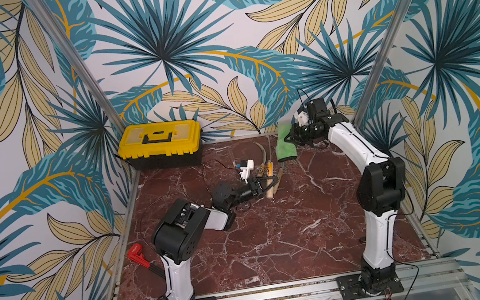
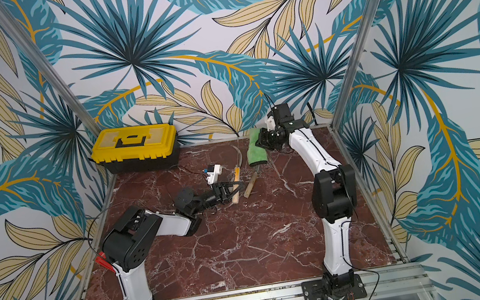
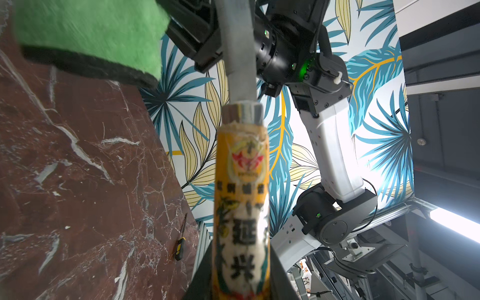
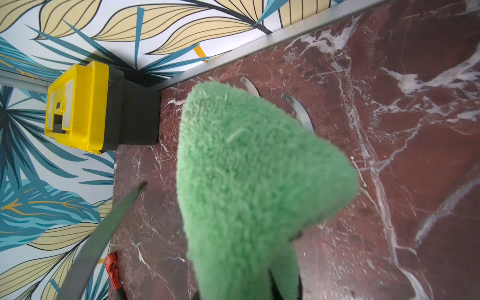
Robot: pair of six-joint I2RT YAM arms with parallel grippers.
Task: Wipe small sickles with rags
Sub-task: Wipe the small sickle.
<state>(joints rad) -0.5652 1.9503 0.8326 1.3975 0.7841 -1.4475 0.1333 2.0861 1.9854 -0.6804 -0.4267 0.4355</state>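
Seemingly midway: 1 grey-bladed, wooden-handled small sickle (image 3: 241, 194) held up, 2 other sickles (image 4: 298, 109) on the tabletop (image 1: 279, 248).
Left pincer (image 1: 271, 181) clamps its handle; right pincer (image 1: 290, 138) pinches a fuzzy green rag (image 1: 285, 150) beside the blade.

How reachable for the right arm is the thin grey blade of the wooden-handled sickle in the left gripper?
Probably yes: the right gripper, shut on the green fuzzy cloth, is close beside that blade; nothing shows between them.
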